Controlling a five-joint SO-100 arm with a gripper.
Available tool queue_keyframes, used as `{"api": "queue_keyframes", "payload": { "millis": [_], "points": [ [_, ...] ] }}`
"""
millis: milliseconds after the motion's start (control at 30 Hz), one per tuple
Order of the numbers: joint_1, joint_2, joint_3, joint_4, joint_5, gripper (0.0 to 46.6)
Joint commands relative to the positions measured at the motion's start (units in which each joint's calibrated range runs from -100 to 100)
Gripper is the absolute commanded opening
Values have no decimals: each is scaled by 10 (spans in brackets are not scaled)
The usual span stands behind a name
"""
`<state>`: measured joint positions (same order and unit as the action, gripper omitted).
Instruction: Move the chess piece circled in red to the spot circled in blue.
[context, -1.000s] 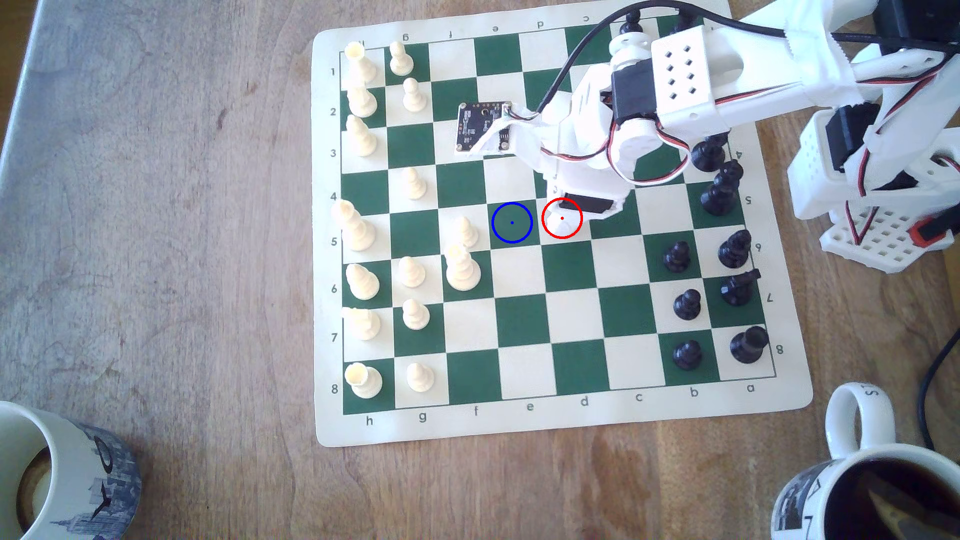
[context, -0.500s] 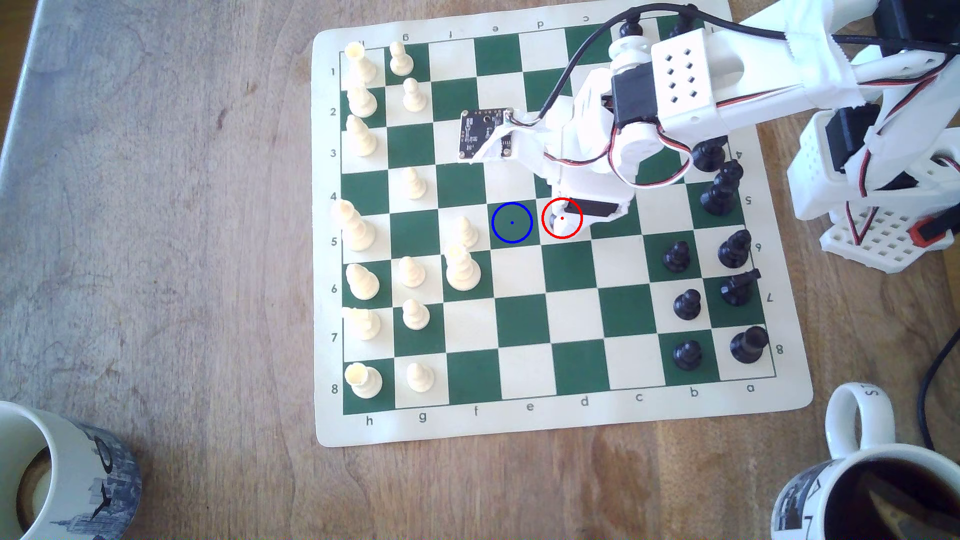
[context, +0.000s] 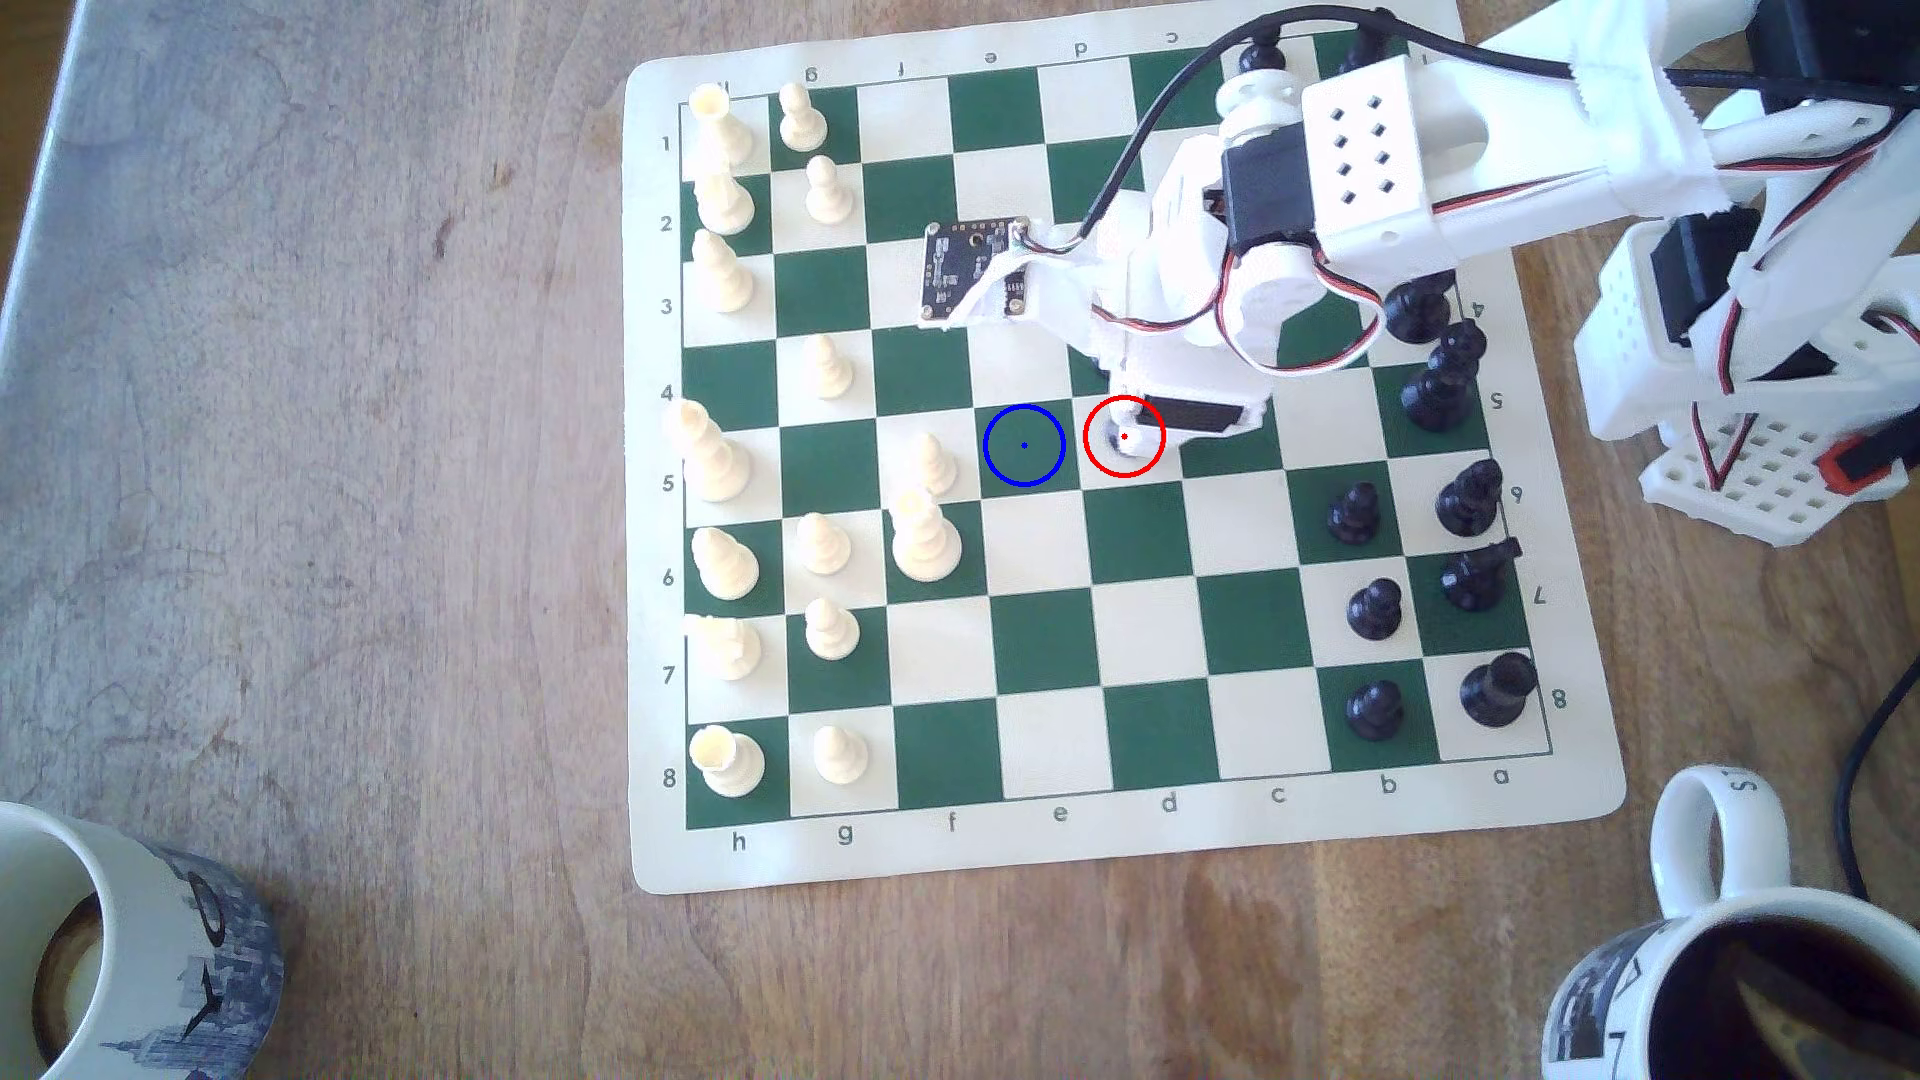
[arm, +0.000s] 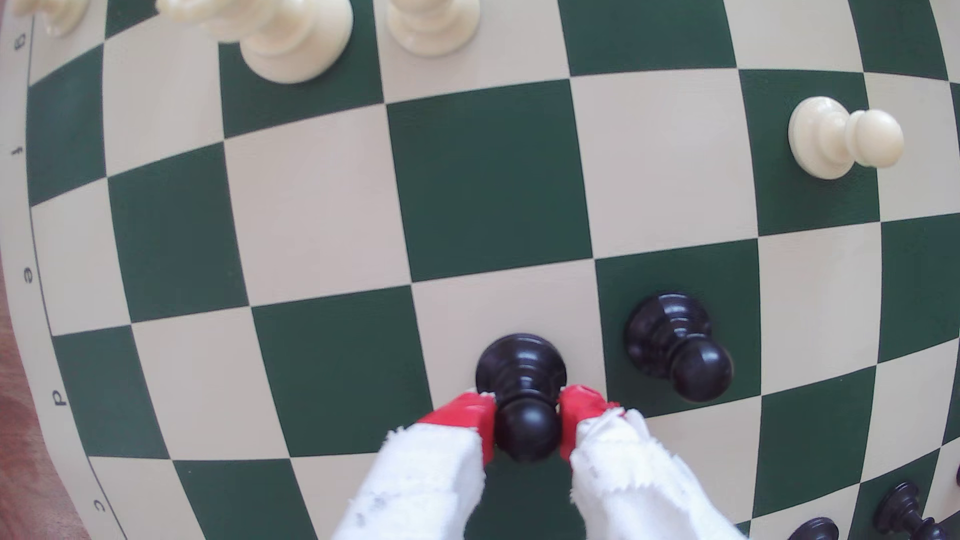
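The chess piece (arm: 522, 374), a glossy black pawn, stands upright on the cream square inside the red ring (context: 1120, 442). My gripper (arm: 527, 413) is shut on it, with a red-tipped finger (arm: 467, 413) pressed against each side of its neck and head. In the exterior view the gripper (context: 1127, 436) comes down over the ring and hides most of the pawn. The spot (context: 1023, 444) is the dark green square with the blue ring, one square to the exterior view's left of the pawn. The spot (arm: 488, 181) lies bare just beyond the pawn in the wrist view.
A second black pawn (arm: 675, 348) stands on the neighbouring green square, close to one finger. A white pawn (context: 930, 462) and a tall white piece (context: 920, 540) stand just past the spot. Black pieces (context: 1371, 608) line the exterior view's right. Mugs (context: 125, 955) (context: 1766, 987) stand off the board.
The gripper head has shifted slightly over the red ring. The pawn's dark top is now held between the fingers, which stood wider open a second ago.
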<state>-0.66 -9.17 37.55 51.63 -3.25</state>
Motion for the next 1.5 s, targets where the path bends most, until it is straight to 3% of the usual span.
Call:
{"api": "queue_keyframes", "payload": {
  "millis": [0,300,633,1467],
  "points": [
    [-3,-44,-59,24,-1,48],
    [-13,-60,-137,67,-5,38],
    [-9,93,-269,52,-7,36],
    [-5,169,-278,20,-4,34]
  ]
}}
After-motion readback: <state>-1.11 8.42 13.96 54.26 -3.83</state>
